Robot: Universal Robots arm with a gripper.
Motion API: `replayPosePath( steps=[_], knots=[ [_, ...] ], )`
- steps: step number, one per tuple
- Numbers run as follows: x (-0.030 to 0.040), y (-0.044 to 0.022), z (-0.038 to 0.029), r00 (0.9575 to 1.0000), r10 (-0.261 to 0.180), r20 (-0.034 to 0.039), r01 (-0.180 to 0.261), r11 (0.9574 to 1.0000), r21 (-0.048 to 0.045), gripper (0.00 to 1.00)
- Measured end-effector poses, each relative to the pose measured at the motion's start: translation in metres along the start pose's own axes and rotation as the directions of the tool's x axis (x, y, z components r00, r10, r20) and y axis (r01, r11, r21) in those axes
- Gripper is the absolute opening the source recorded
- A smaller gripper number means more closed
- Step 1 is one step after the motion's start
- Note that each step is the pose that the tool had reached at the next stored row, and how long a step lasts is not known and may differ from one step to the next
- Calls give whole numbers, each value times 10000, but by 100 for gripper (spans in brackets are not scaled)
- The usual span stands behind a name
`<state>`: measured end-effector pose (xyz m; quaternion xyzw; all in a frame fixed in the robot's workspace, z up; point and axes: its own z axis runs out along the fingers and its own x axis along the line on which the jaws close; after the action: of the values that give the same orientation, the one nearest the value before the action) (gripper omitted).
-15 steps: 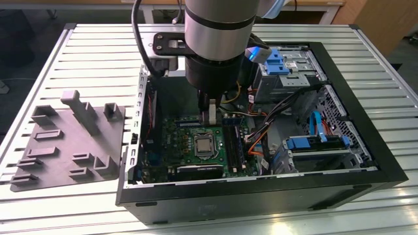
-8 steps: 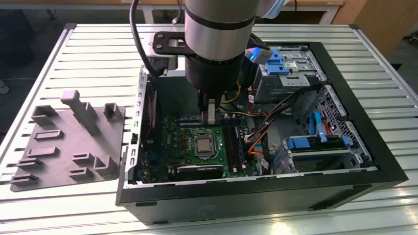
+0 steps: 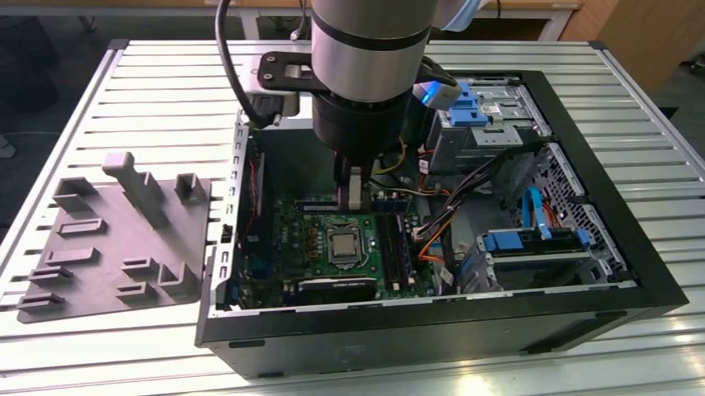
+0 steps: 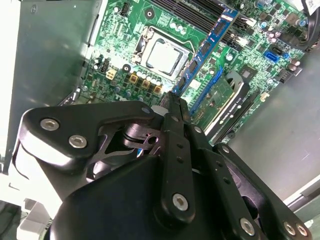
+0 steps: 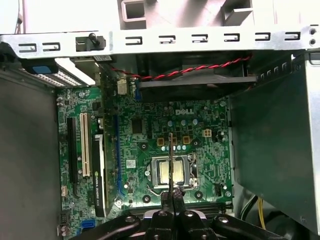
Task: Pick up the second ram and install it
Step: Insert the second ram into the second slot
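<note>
Seen edge-on in the first wrist view, the second ram (image 5: 171, 155) is a thin line over the processor socket (image 5: 160, 172). In the exterior view it is a long, dark blue strip lying level under the arm's (image 3: 369, 74) thick wrist, and I cannot tell whether it touches the motherboard (image 5: 200, 125). The arm points straight down into the open computer case (image 3: 617, 272) on the table (image 3: 165, 74), the tool (image 4: 176, 100) pinching the stick near its middle and holding it level over the board.
</note>
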<state>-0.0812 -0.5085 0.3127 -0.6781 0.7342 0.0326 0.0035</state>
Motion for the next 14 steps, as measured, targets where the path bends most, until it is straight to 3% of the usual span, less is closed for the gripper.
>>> replayPosePath(
  steps=[14],
  knots=[
    [0, 0, 0, 9981, 623, 28, -623, 9981, 30, 12]
  ],
)
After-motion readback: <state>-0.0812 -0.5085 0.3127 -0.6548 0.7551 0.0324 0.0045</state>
